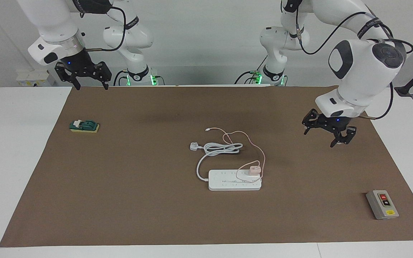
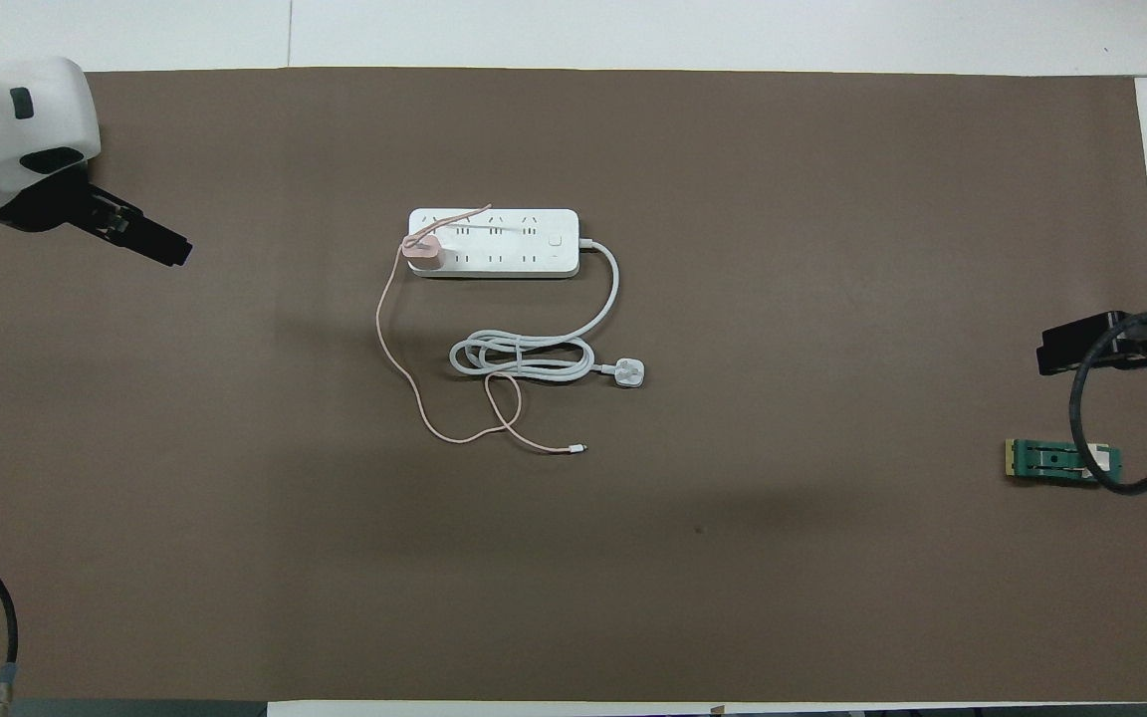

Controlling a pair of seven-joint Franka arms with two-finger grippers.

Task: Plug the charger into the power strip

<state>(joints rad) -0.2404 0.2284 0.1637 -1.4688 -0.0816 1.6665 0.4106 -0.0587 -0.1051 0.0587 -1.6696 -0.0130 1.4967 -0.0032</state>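
Left hand (image 1: 324,133) hangs empty with fingers spread wide over the brown surface (image 1: 138,200) toward the left arm's end. Right hand (image 1: 83,77) waits raised, also spread wide and empty. Pale pink cube charger (image 1: 254,169) sits on the white power strip (image 1: 233,182) at mid-surface; its thin pink cable (image 1: 260,150) loops toward the robots.
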